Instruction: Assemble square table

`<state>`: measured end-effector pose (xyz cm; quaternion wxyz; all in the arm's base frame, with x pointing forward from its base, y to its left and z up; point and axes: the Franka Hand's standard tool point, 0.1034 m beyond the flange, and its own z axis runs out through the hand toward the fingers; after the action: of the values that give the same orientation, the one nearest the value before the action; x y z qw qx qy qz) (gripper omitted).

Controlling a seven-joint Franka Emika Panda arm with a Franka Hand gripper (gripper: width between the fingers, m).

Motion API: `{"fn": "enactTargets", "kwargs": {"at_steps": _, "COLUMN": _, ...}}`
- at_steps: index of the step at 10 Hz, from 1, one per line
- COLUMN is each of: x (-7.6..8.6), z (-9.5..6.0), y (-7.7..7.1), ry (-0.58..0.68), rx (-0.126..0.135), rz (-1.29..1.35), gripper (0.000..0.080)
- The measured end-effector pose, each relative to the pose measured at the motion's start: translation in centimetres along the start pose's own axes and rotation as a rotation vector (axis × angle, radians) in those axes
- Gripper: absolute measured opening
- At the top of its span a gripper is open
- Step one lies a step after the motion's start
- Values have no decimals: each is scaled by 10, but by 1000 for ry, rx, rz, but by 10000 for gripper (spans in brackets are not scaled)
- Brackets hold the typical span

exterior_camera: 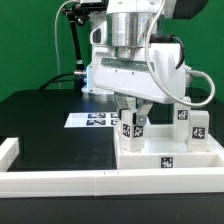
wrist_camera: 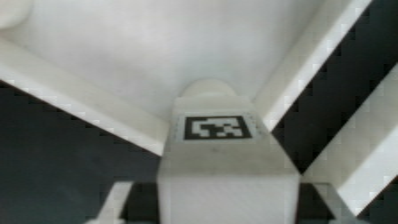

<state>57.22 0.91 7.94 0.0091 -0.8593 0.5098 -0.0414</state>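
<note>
The gripper (exterior_camera: 131, 110) pinches a small white tagged leg block (wrist_camera: 221, 150) upright over the large white square plastic tabletop (exterior_camera: 165, 160). Two more legs (exterior_camera: 198, 127) stand beside; the marker board (exterior_camera: 95, 120) lies behind, a long white border rail (exterior_camera: 50, 180) in front.

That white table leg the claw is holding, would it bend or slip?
Probably stiff: the leg looks like a solid, straight-sided block. Its smooth white faces might slip in a loose pinch. Standing tall and narrow like the others, it could tip if nudged.
</note>
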Motion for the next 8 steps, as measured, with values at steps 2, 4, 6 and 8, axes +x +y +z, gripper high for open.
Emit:
{"fn": "enactTargets", "kwargs": {"at_steps": 2, "x": -1, "z": 1, "y": 0, "ry": -13, "rx": 11, "rz": 111, "gripper": 401}}
{"fn": "enactTargets", "kwargs": {"at_steps": 4, "x": -1, "z": 1, "y": 0, "ry": -13, "rx": 11, "rz": 38, "gripper": 581}}
{"fn": "enactTargets", "kwargs": {"at_steps": 6, "x": -2, "z": 1, "y": 0, "ry": -13, "rx": 11, "rz": -28, "gripper": 635}}
{"fn": "enactTargets", "kwargs": {"at_steps": 8, "x": -1, "z": 1, "y": 0, "ry": -10, "rx": 14, "rz": -264, "gripper": 635}}
